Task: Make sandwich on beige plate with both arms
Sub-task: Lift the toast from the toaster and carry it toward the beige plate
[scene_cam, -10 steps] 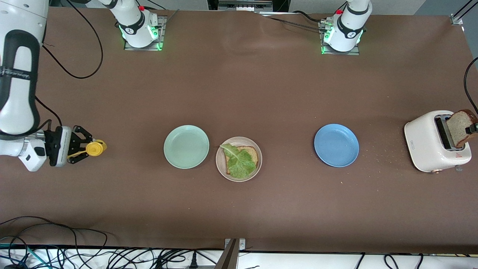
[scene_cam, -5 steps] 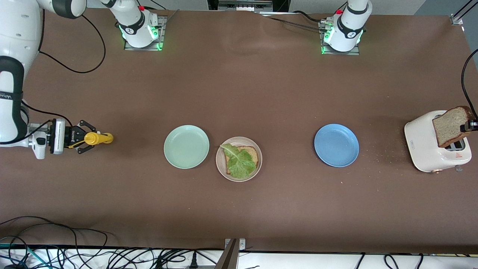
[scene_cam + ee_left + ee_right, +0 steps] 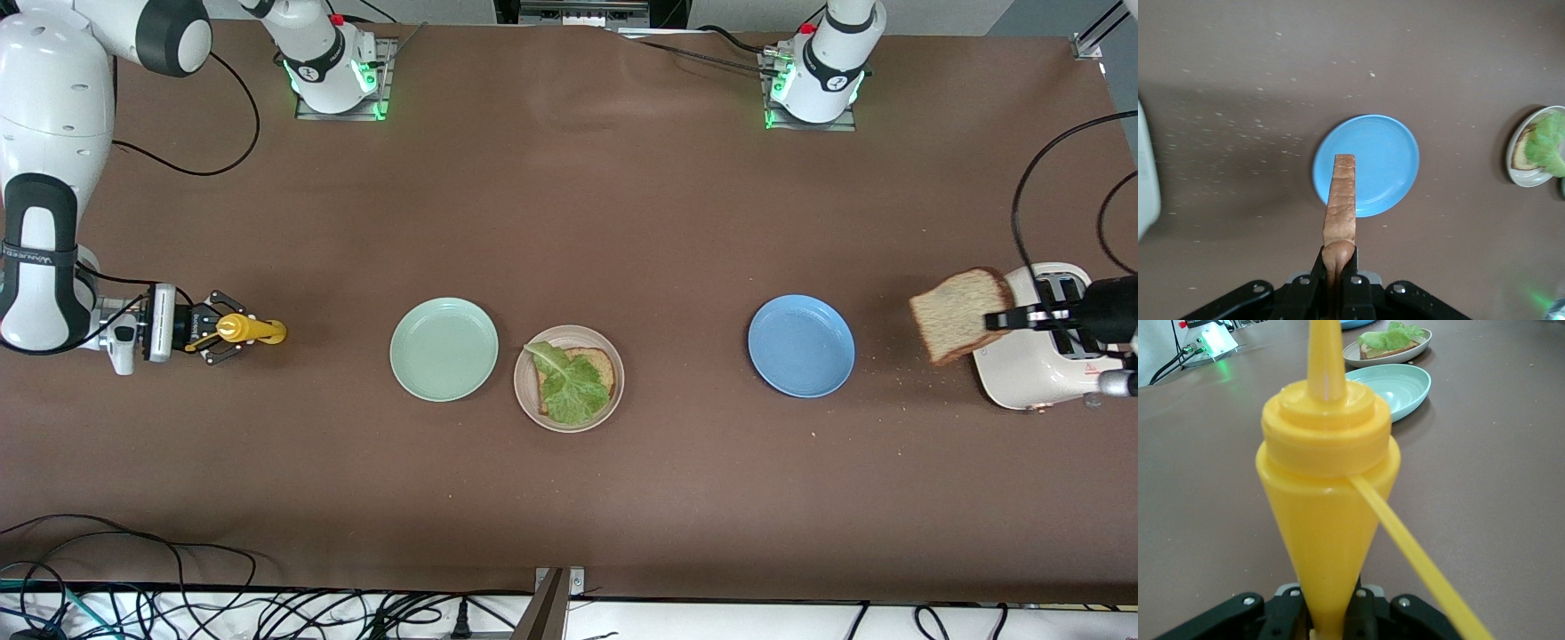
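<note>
While the brown table point(image 3: 569, 222) carries every object of the scene, the two white arms reach in from its ends. At the left arm's end stands a white toaster point(image 3: 1040, 373), and between it and the blue plate point(image 3: 801, 346) the left gripper point(image 3: 1003, 318) holds a slice of brown bread point(image 3: 958, 315) on edge in the air, its jaws closed narrowly on the slice's rim. In the left wrist view that slice point(image 3: 1341, 203) stands thin and upright between the fingers point(image 3: 1317, 280), seen against the blue plate point(image 3: 1388, 153), with crumbs scattered on the table around it.

Toward the right arm's end lies a mint green plate point(image 3: 444, 348). Just beside it, slightly nearer to the front camera, lies the beige plate point(image 3: 612, 404), which carries the unfinished sandwich: one bread slice point(image 3: 600, 363) with a ruffled lettuce leaf point(image 3: 567, 384) on top. The blue plate lies well apart from it, toward the left arm's end.

Over the table at the right arm's end, the right gripper point(image 3: 213, 330) holds a yellow squeeze bottle point(image 3: 244, 330) roughly upright, its nozzle pointing up. In the right wrist view the jaws close on the bottle point(image 3: 1328, 493).
</note>
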